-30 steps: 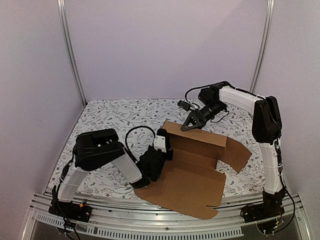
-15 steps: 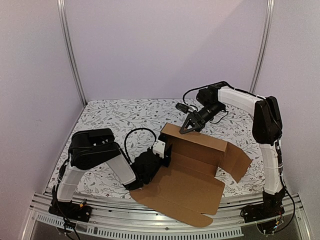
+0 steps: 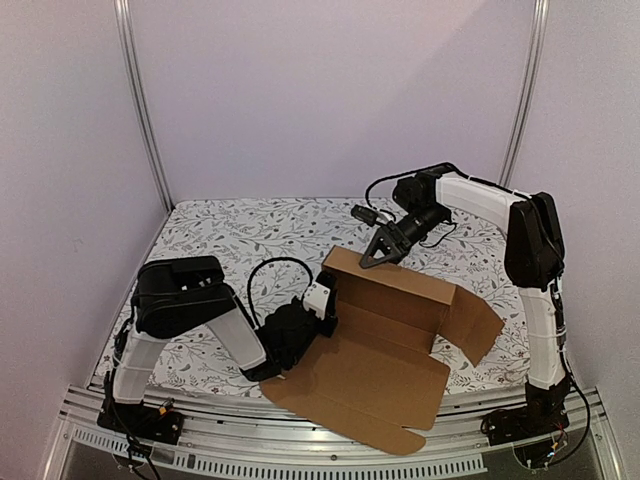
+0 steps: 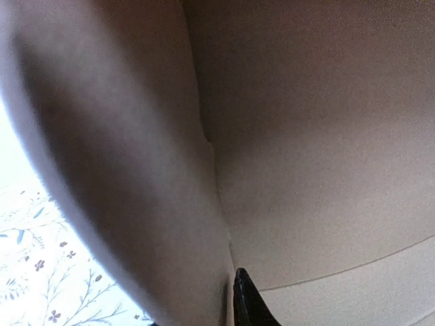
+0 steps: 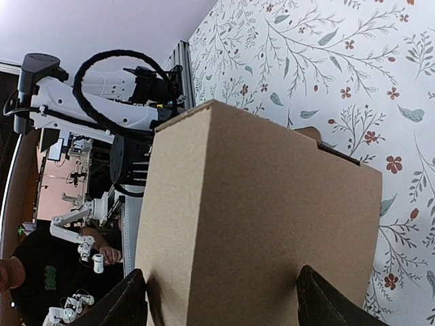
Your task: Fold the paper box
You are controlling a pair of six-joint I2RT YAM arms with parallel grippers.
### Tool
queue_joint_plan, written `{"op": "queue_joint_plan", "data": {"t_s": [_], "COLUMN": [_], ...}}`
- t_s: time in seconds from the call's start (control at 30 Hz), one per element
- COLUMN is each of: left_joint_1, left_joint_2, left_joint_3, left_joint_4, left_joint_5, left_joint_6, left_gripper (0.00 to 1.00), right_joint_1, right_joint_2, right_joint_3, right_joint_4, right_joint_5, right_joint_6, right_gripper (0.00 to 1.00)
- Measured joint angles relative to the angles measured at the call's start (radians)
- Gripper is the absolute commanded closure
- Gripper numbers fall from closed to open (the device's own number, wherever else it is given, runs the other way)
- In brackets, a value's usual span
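Biggest thing first: 1 desk (image 3: 230, 235) with a floral cover. On it is 1 paper box (image 3: 380, 350), sitting right of centre and close to the near edge, with its big front panel lying flat and poking out over that edge. The back wall stands upright and 1 side flap splays out toward the right edge.

Then 2 arms with 1 hand each. The right hand (image 3: 372, 258) hangs at the far-left top corner of the back wall with its fingers spread wide. In its wrist view the wall's top edge sits between them, but I can't tell if they actually touch it. The left hand (image 3: 316, 302) is tucked against the box's left side, near the middle of the desk. Its camera is basically all cardboard with 1 dark fingertip showing, and the hand is nearly closed, but I honestly cannot tell whether it's pinching anything.

My read is that we're at the wall-raising step: back wall up, left side being worked, lid not folded over yet. Next I'd guess the right hand needs to steady the back wall while the left stands its side wall up square, without shoving the whole sheet off the near edge.
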Motion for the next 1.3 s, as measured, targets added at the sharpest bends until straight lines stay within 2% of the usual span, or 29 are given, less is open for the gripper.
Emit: {"op": "queue_joint_plan", "data": {"t_s": [0.1, 0.33, 0.5, 0.67, 0.77, 0.93, 1.23, 1.27, 1.3], "left_joint_1": [0.004, 0.008, 0.003, -0.028, -0.04, -0.031, -0.018, -0.018, -0.018], "left_joint_2": [0.0, 0.021, 0.037, 0.085, 0.094, 0.074, -0.036, -0.04, -0.043], "left_joint_3": [0.027, 0.093, 0.138, 0.23, 0.241, 0.168, 0.039, 0.034, 0.03], "left_joint_4": [-0.004, -0.016, -0.037, -0.074, -0.067, -0.042, -0.045, -0.046, -0.045], "left_joint_5": [-0.001, -0.041, -0.126, -0.292, -0.341, -0.285, -0.155, -0.153, -0.152], "left_joint_6": [0.011, -0.001, -0.003, 0.006, 0.012, 0.037, 0.058, 0.061, 0.068], "left_gripper": [0.94, 1.0, 1.0, 1.0, 0.86, 0.68, 0.65, 0.63, 0.56], "right_joint_1": [0.0, -0.015, -0.016, -0.017, -0.016, -0.004, 0.017, 0.017, 0.017], "right_joint_2": [0.0, 0.0, 0.0, 0.0, 0.004, 0.025, 0.045, 0.045, 0.045], "right_joint_3": [0.0, -0.001, -0.01, -0.022, -0.02, -0.001, 0.032, 0.032, 0.032], "right_joint_4": [0.0, 0.005, 0.032, 0.074, 0.082, 0.049, 0.021, 0.019, 0.018], "right_joint_5": [-0.008, -0.038, -0.063, -0.075, -0.083, -0.089, -0.133, -0.134, -0.134], "right_joint_6": [-0.004, -0.023, -0.055, -0.077, -0.085, -0.092, -0.092, -0.092, -0.092], "right_gripper": [0.26, 0.26, 0.26, 0.25, 0.25, 0.25, 0.25, 0.25, 0.25]}}
